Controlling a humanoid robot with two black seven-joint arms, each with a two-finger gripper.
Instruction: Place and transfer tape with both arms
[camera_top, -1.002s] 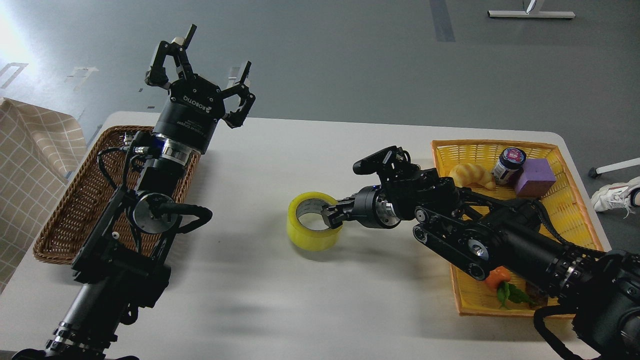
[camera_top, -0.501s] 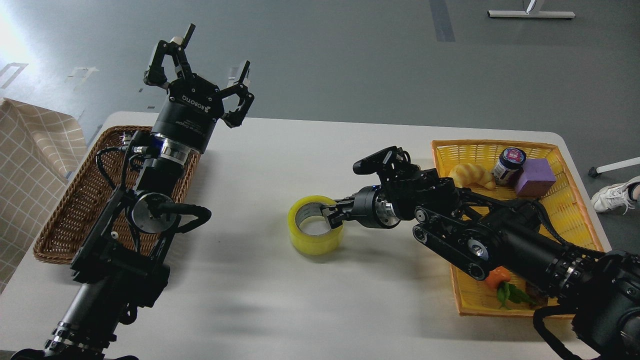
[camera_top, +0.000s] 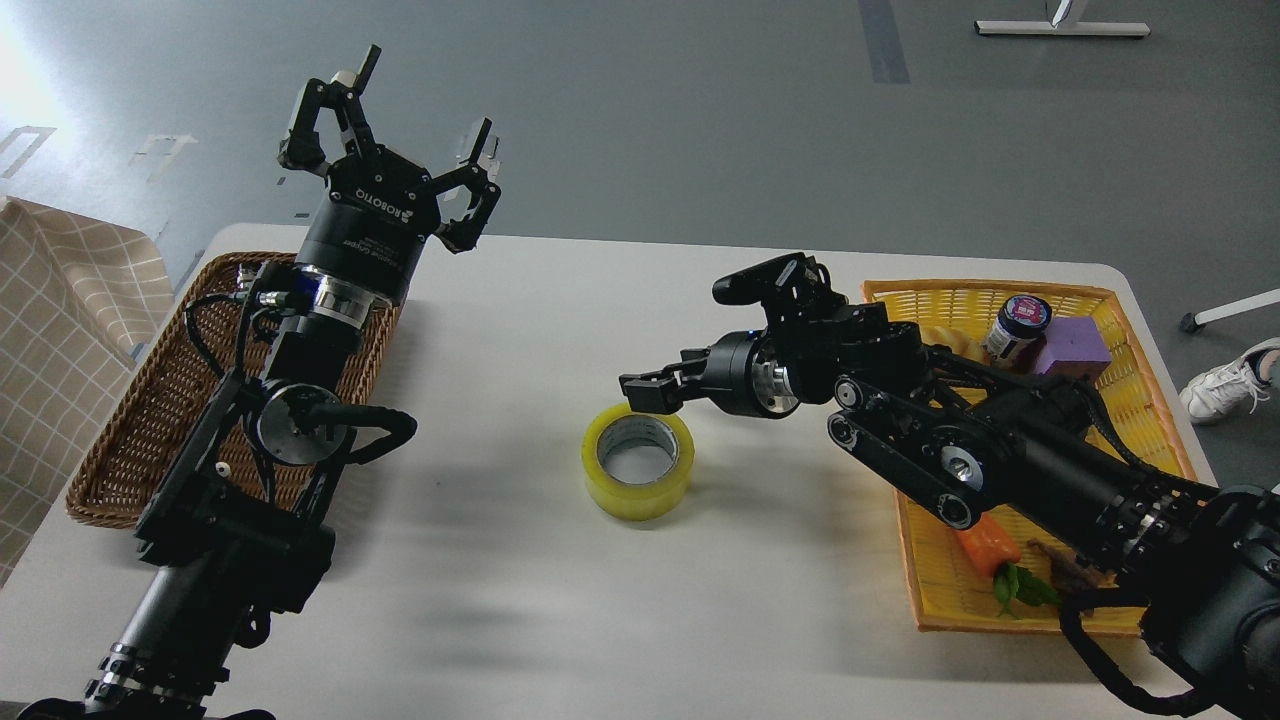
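Head view: the wide yellow translucent tape roll with grey core (camera_top: 638, 466) lies flat mid-surface (camera_top: 560, 600), free. Right claw (camera_top: 648, 391) hovers just above its far rim, released, holding nothing. Left claw (camera_top: 400, 130) is raised, spread wide, empty. Placing looks done; the left-arm pickup remains. Brown wicker basket (camera_top: 130, 440) shows nothing inside; yellow basket (camera_top: 1150, 400) holds a jar (camera_top: 1018, 326), a purple block (camera_top: 1075, 350) and a carrot (camera_top: 988, 545).

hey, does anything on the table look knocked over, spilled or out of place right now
Nothing stands out. The tape lies flat on the table, intact, just below the right gripper. The left gripper is open and raised. The items in the yellow basket stay inside it.
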